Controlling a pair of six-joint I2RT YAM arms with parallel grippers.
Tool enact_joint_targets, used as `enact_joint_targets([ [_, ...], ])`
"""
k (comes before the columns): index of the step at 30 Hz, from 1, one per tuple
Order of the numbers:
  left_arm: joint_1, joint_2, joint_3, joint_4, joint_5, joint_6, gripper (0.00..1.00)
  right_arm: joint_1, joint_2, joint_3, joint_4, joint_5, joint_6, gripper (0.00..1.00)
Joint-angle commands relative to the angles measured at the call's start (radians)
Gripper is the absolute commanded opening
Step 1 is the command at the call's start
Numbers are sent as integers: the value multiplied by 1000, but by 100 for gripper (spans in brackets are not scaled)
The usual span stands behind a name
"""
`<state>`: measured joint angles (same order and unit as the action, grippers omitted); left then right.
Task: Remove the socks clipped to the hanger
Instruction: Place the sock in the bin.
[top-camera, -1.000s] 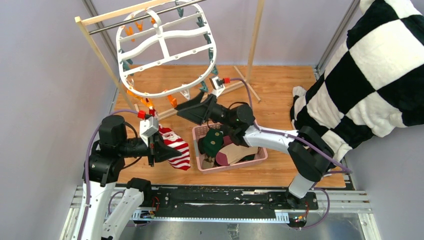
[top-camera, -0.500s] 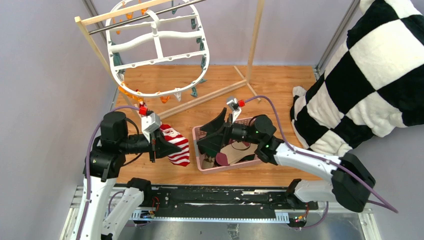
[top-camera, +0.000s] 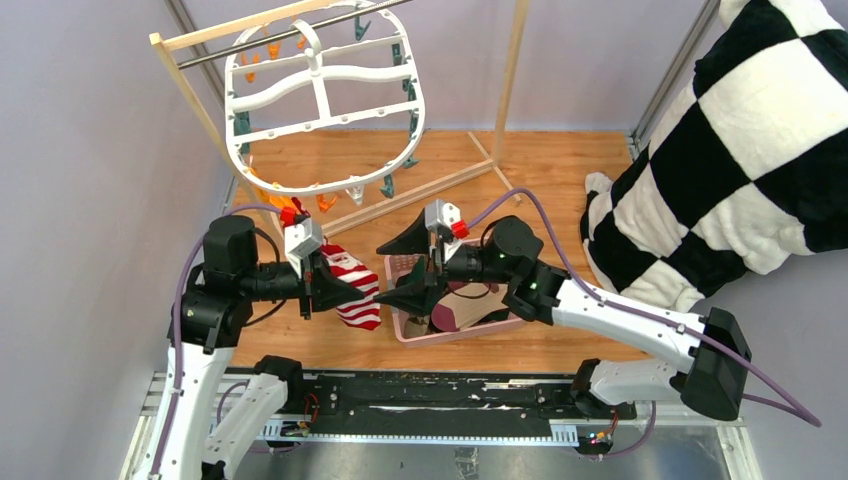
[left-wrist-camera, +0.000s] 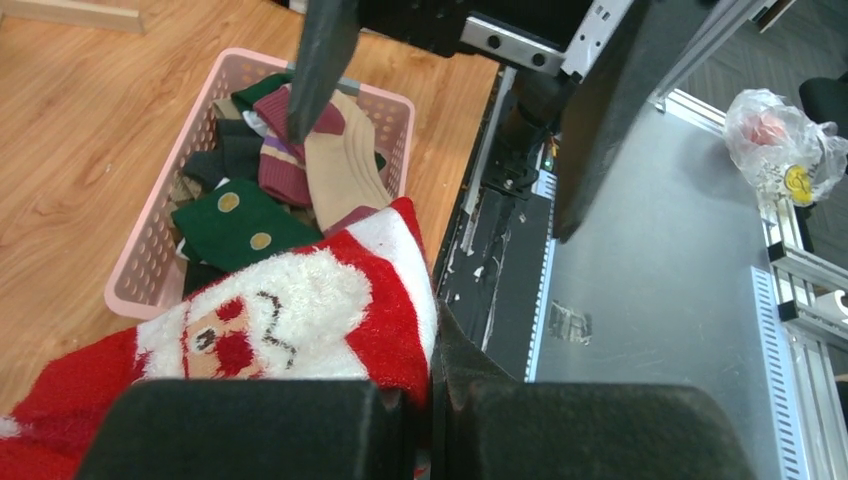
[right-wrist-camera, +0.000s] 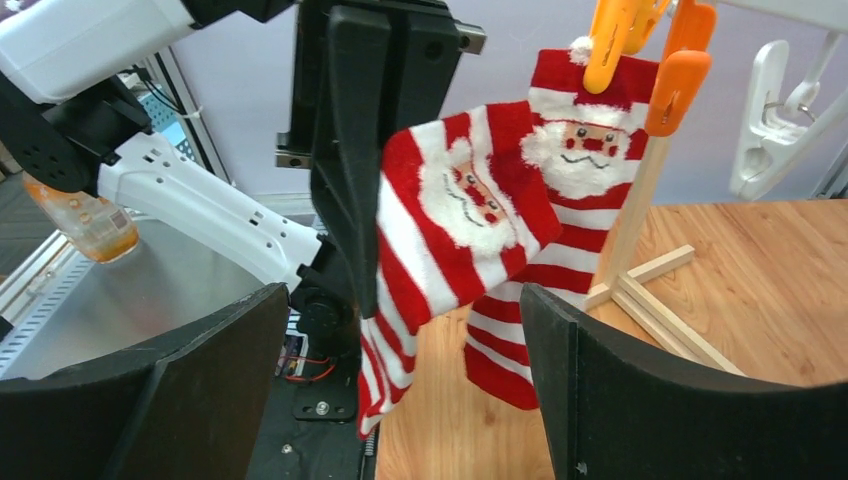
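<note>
Beside the pink basket (left-wrist-camera: 150, 255) already holding several socks (left-wrist-camera: 330, 170), my left gripper (top-camera: 322, 284) pinches one striped Santa sock (right-wrist-camera: 440, 220) while its twin (right-wrist-camera: 580, 170) hangs clipped to the hanger (top-camera: 323, 95), my right gripper (right-wrist-camera: 400, 380) spread open before it

Walls: plain pale lilac-grey panels (top-camera: 90, 130) on left, back and right, matte. Slim aluminium corner posts (top-camera: 672, 72) rise at the back corners.

Floor of the cell: warm orange-brown wood-grain board (top-camera: 560, 170), lightly glossy.

Furniture: light unpainted wooden rack frame (top-camera: 514, 70) standing on the board, with a grey metal rod (top-camera: 290, 33) along its top bar.

Right side: big black-and-white checkered plush cloth (top-camera: 770, 120) draped in from above, lower edge resting on the board.

Near edge: black metal rail (top-camera: 450, 395), then a brushed grey metal sheet (left-wrist-camera: 650, 280). Beyond it, a crumpled clear plastic bag (left-wrist-camera: 785, 150).

Light: even, diffuse, soft shadows.
</note>
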<state>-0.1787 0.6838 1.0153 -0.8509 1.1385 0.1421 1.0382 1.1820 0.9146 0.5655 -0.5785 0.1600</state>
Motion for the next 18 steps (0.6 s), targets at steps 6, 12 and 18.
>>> enact_joint_targets([
  [6, 4, -37, 17, -37, 83, 42, 1, 22, 102, 120, -31, -126, -8, 66],
  [12, 4, -36, 31, -36, 84, 44, 14, 22, 108, 130, -43, -139, 22, 13],
  [18, 4, -49, 52, -37, -67, 49, 99, -46, 38, 98, -154, -36, 74, 0],
])
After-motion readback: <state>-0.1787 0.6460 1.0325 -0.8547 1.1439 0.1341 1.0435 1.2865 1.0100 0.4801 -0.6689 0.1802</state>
